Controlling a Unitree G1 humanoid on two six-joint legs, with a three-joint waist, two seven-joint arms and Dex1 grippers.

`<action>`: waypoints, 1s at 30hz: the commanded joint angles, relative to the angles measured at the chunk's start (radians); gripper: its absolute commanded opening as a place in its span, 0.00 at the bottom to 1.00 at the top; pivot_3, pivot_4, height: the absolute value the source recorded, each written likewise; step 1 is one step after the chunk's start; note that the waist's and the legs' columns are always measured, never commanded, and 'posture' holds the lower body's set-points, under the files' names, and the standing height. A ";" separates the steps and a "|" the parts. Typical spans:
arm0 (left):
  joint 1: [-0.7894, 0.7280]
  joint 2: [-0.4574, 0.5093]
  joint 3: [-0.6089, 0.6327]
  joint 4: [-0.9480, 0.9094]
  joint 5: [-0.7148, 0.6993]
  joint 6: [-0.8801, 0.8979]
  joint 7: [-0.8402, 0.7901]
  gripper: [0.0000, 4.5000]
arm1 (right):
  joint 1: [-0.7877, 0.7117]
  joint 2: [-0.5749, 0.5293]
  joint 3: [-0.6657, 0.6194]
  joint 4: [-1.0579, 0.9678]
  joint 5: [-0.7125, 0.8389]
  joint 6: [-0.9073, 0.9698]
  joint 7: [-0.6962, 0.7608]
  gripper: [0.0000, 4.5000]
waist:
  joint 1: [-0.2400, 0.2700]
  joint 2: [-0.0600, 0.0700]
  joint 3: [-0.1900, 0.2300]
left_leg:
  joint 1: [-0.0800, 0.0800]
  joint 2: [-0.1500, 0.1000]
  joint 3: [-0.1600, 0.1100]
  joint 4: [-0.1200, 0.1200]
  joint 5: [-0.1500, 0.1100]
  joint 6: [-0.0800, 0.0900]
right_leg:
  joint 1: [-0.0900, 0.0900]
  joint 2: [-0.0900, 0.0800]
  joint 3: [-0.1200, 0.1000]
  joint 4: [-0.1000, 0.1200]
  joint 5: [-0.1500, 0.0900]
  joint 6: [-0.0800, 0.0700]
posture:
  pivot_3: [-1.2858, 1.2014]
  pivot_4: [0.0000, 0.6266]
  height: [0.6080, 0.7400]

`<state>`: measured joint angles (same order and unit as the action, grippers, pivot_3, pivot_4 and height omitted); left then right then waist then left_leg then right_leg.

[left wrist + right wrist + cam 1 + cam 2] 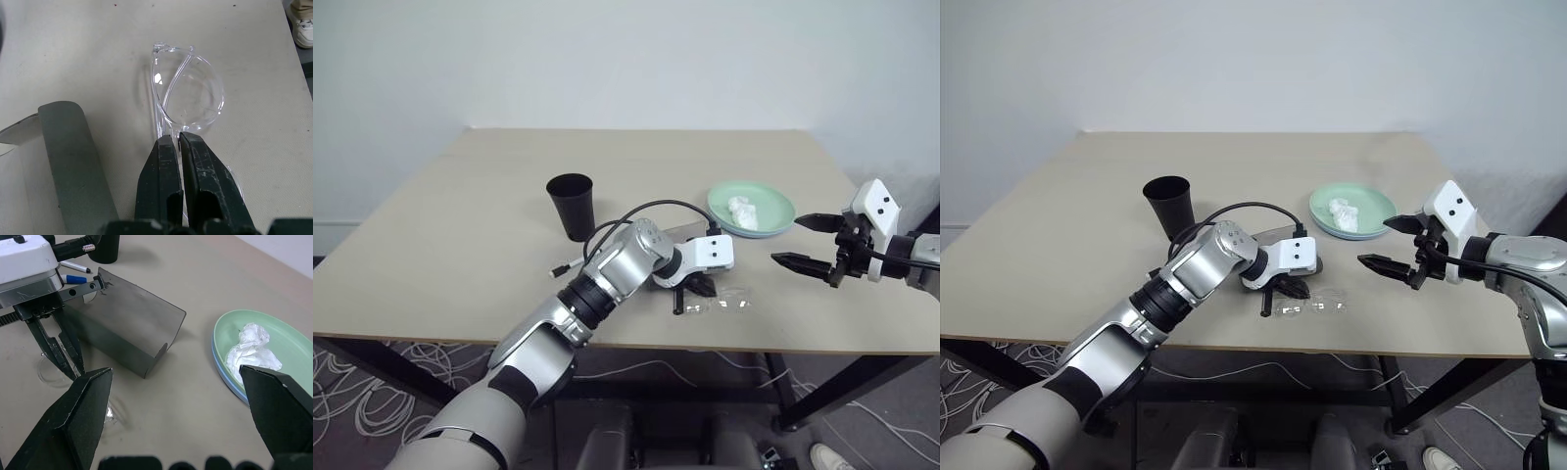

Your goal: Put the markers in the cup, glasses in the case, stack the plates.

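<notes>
Pinching the clear glasses (188, 95) at the bridge, the left hand (177, 147) grips something light, slick and springy at the case's (128, 328) five o'clock; right hand (803, 242) spread.

Lab-like room: bare table (460, 235), plain wall (607, 59), loose floor cables (362, 377)
</notes>
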<state>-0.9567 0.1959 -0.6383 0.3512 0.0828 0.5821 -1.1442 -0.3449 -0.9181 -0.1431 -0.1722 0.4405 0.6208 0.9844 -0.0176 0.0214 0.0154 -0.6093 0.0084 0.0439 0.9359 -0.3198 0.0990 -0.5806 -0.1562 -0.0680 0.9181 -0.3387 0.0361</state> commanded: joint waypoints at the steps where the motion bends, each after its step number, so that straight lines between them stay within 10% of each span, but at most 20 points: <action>1: -0.034 0.006 0.032 -0.012 -0.009 0.002 -0.017 0.01 | -0.020 -0.007 -0.032 -0.025 0.014 -0.009 -0.005 1.00 | -0.001 0.000 0.000 | 0.000 0.000 0.000 0.000 0.000 0.000 | 0.000 0.000 0.000 0.000 0.000 0.000 | 0.52 0.00 0.16; 17: -0.298 0.055 0.253 0.400 -0.024 -0.116 0.099 0.01 | -0.038 -0.002 -0.017 -0.009 0.012 -0.017 0.003 1.00 | -0.001 0.000 0.000 | -0.001 0.000 0.000 0.000 -0.001 0.001 | 0.000 0.000 0.000 0.000 0.000 0.000 | 0.52 0.00 0.16; 30: -0.220 -0.022 0.233 0.532 0.049 -0.208 0.174 0.01 | -0.036 0.000 -0.018 -0.013 0.015 -0.017 0.005 1.00 | 0.001 0.000 0.000 | -0.007 0.000 0.000 0.003 -0.001 0.002 | -0.002 0.000 -0.001 0.000 0.000 0.000 | 0.52 0.00 0.16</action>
<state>-1.1655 0.1741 -0.4074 0.9140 0.1139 0.3803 -0.9737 -0.3522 -0.9180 -0.1402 -0.1685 0.4425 0.6165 0.9900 -0.0167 0.0213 0.0155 -0.6159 0.0085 0.0438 0.9390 -0.3210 0.1012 -0.5831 -0.1562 -0.0688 0.9180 -0.3386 0.0364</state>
